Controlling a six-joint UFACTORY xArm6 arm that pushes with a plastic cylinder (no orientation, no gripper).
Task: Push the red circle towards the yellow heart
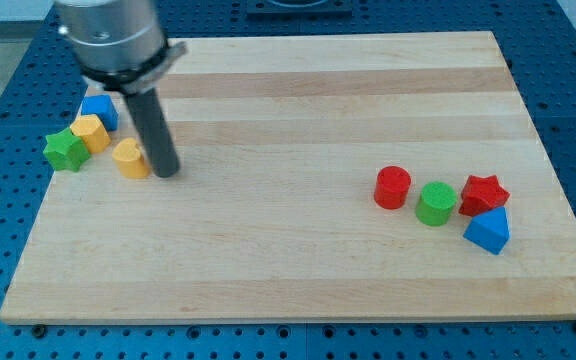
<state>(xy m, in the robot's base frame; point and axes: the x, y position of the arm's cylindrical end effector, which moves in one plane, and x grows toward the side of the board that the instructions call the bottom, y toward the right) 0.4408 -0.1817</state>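
The red circle point(392, 187) stands on the wooden board at the view's right, just left of a green cylinder point(436, 204). The yellow heart point(129, 158) lies at the view's left. My tip point(166, 172) is right beside the yellow heart, on its right side, touching or nearly touching it, and far to the left of the red circle. The rod rises from the tip to the arm's grey body at the view's top left.
A red star point(484, 192) and a blue triangle point(488, 231) sit right of the green cylinder. At the left edge are a green star point(65, 150), a yellow block point(91, 132) and a blue block point(101, 111). The board point(288, 270) lies on a blue table.
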